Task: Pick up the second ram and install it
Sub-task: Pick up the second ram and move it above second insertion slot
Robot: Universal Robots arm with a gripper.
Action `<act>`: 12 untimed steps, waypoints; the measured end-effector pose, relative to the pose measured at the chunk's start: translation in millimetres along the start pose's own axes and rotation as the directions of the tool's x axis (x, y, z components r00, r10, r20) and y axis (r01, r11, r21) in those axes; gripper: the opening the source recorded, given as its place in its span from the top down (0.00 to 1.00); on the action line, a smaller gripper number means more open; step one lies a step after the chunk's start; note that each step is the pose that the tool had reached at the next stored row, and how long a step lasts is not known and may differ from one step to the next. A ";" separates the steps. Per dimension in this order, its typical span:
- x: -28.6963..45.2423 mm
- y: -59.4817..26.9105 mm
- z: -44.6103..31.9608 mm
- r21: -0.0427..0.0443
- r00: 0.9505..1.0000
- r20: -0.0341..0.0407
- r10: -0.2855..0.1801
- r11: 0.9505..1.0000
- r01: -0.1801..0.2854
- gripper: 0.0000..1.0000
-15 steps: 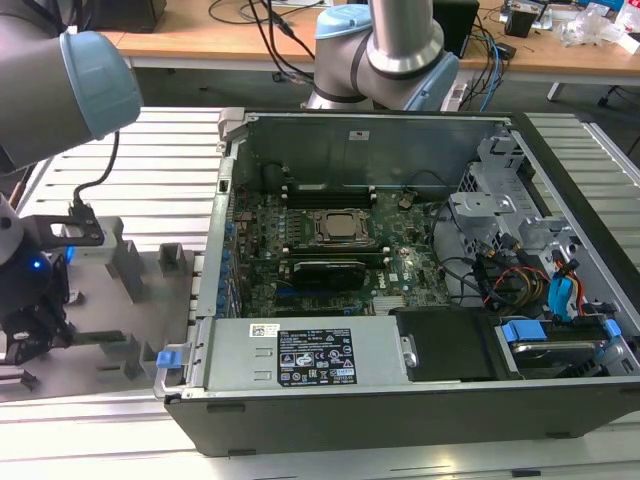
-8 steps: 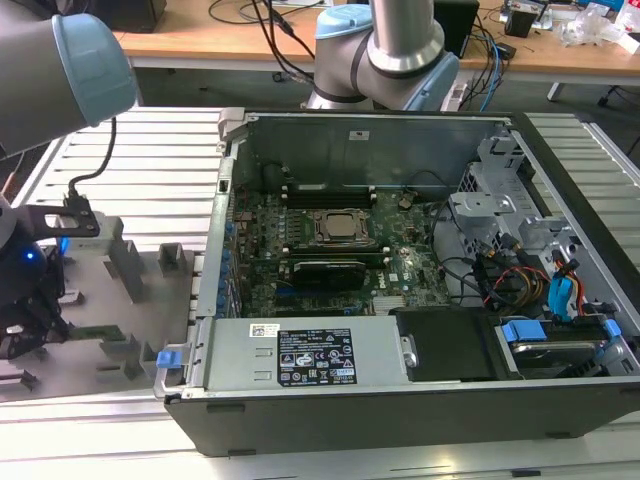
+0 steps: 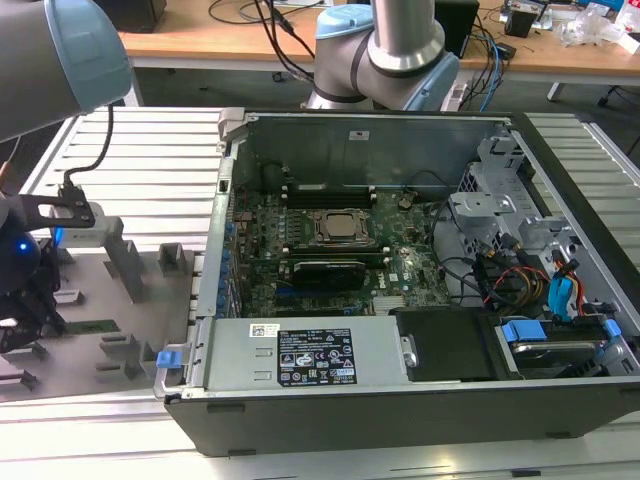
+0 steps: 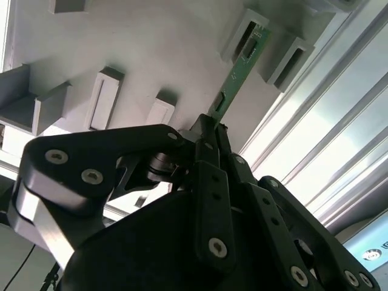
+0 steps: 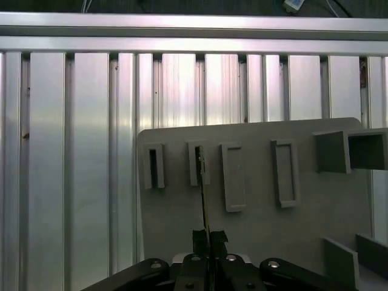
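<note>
The second ram [image 4: 233,85] is seen pinched near its middle between the jaws of the gripper [image 4: 212,130], with its far end lying among the gray fixture blocks [image 4: 291,57] at the exterior view's lower left. The grasp is judged made. Lifting it clear and seating it in the open computer case [image 3: 360,122], well apart, are not yet done.
</note>
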State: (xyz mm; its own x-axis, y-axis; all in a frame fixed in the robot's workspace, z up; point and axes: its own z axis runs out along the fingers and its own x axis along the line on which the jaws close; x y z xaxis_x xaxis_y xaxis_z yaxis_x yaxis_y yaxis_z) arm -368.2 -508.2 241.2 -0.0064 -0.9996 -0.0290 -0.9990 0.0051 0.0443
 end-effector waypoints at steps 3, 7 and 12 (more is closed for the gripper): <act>-0.5 0.4 -9.1 0.000 1.000 0.000 0.000 1.000 0.000 0.86; -1.3 1.0 -22.5 0.000 1.000 0.000 0.000 1.000 0.000 0.86; -1.9 1.5 -34.3 0.000 1.000 0.000 0.000 1.000 0.000 0.86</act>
State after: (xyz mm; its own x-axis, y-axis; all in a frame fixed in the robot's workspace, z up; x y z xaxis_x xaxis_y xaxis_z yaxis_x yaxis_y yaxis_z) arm -368.2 -507.3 275.6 -0.0063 -0.9996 -0.0290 -0.9990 0.0051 0.0443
